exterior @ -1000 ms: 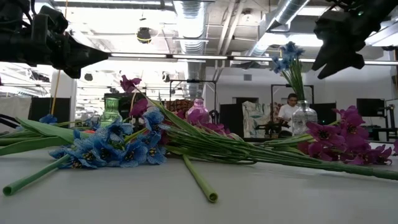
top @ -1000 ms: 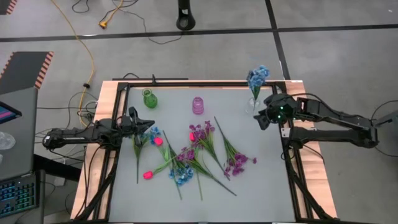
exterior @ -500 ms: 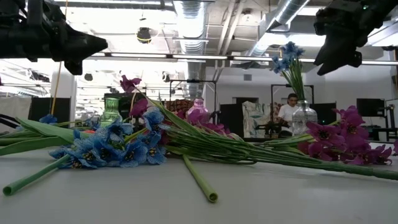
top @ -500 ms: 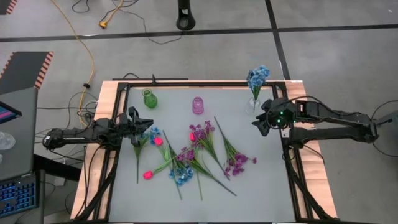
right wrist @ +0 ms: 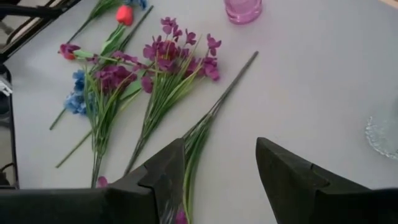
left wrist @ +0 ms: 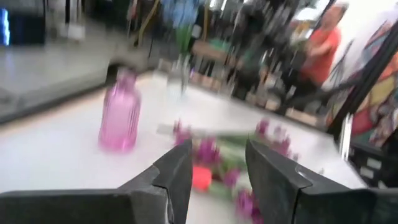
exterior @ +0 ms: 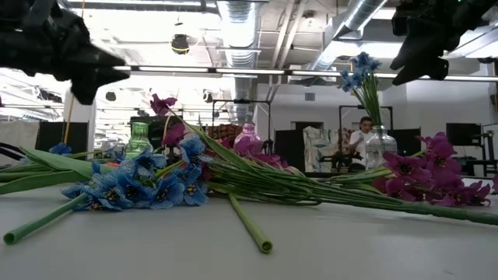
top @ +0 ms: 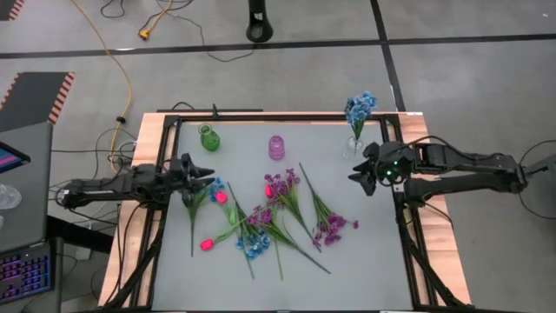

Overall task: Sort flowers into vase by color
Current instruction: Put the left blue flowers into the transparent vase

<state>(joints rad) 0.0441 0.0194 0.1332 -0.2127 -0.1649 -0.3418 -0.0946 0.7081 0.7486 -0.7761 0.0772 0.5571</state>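
Observation:
Flowers lie loose on the grey table: purple sprigs, blue sprigs and pink-red buds. They rest flat on stems and heads, crossing one another. One blue sprig stands with its stem in the clear vase at the far right. A green vase and a pink vase stand at the far side. My left gripper hovers open at the table's left, above a blue sprig. My right gripper hovers open near the clear vase.
A black frame runs around the table. The near strip of the table has no flowers on it. Beyond the table the wrist and low views show a room with a person in an orange top and a seated person.
My left gripper has rolled about its own axis at the table's left, and its fingers, together a second ago, now stand apart. My right gripper has swung away from the clear vase, a little toward the near edge and the table's middle, staying open. The flowers have not moved.

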